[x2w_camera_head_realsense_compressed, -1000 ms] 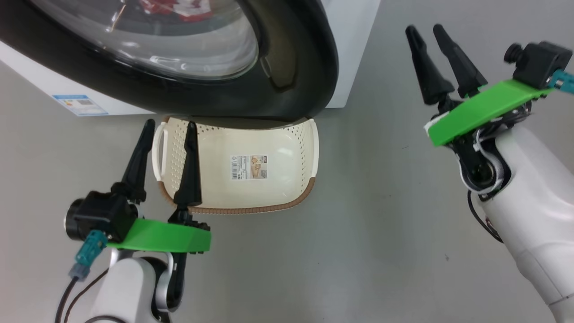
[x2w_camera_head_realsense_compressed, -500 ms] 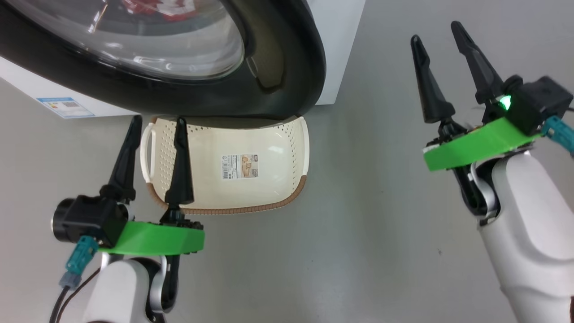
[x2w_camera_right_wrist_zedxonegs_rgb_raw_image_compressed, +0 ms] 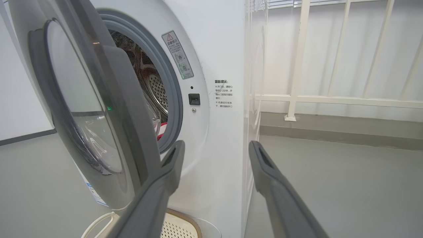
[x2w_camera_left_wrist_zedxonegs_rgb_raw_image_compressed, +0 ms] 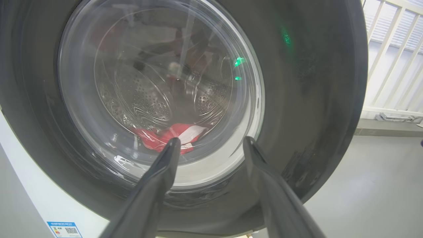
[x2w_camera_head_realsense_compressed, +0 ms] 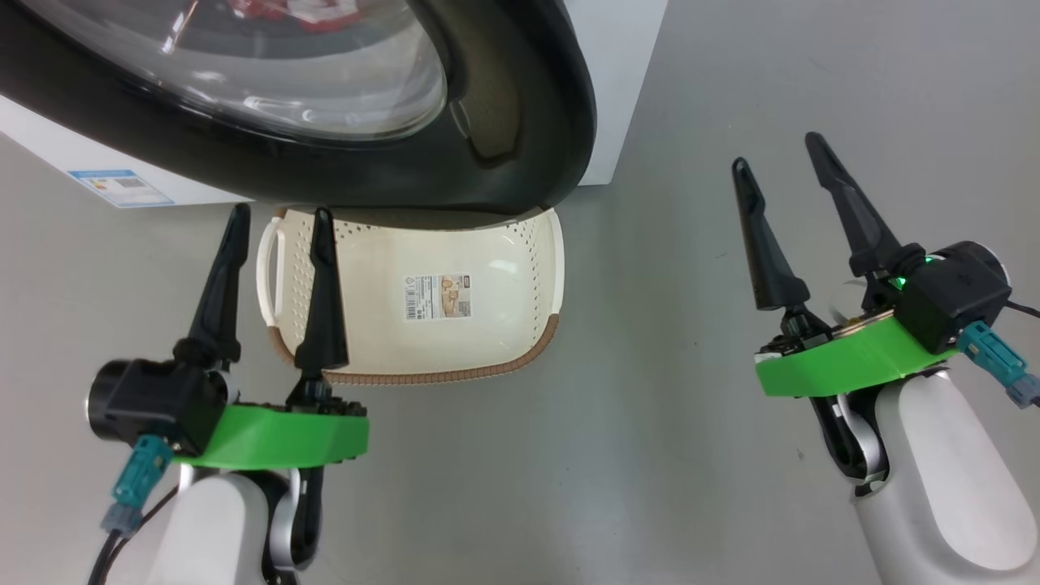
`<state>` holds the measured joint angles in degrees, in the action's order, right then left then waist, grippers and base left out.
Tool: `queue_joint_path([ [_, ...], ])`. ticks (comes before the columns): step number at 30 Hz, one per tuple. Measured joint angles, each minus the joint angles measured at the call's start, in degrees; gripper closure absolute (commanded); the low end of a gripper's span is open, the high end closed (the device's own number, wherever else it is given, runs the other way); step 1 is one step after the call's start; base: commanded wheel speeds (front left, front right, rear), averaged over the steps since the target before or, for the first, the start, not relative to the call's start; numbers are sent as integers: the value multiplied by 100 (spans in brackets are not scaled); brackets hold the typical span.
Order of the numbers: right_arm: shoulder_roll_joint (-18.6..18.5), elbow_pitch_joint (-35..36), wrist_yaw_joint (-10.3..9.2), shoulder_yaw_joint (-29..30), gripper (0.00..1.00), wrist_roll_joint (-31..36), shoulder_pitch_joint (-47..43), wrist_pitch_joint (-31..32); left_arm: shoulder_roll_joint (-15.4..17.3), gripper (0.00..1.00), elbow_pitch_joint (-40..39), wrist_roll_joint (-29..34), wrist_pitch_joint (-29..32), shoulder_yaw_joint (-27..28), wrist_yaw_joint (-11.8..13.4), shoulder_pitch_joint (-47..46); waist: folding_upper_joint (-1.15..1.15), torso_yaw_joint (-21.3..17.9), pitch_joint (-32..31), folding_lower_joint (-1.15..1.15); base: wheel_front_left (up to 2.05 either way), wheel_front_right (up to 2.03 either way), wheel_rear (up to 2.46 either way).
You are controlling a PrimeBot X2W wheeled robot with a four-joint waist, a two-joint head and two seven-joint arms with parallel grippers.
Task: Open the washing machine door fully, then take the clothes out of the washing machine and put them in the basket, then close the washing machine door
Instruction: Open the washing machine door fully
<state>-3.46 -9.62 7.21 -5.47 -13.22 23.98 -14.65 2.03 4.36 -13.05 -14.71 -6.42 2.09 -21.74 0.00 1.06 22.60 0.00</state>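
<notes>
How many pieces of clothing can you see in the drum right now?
1: a red-and-white bundle lying low at the front of the drum, seen through the door glass. It could be several garments bunched together, and more may be hidden.

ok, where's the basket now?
Head view, left of centre: the cream perforated plastic basket with brown rim sits on the grey floor, far edge under the glossy black-rimmed round washing machine door, the left hand overlapping its left end.

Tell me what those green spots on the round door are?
Left wrist view: they are glints on the washing machine door, probably reflecting a green lamp; head view: that lamp glows beside the right claw; right wrist view: a fainter green glint sits on the door's glass.
</notes>
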Motion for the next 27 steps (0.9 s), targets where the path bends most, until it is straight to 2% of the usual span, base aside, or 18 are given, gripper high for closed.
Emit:
queue_joint_path([
  [11, 16, 695, 0, 119, 0, 322, -525, 0, 0, 0, -66, -1, 0, -52, 48, 68, 0, 50, 47, 0, 0, 0, 0],
  [27, 18, 810, 0, 119, 0, 370, -621, 0, -1, 0, -79, -1, 0, -99, 49, 66, 0, 85, 92, 0, 0, 0, 0],
])
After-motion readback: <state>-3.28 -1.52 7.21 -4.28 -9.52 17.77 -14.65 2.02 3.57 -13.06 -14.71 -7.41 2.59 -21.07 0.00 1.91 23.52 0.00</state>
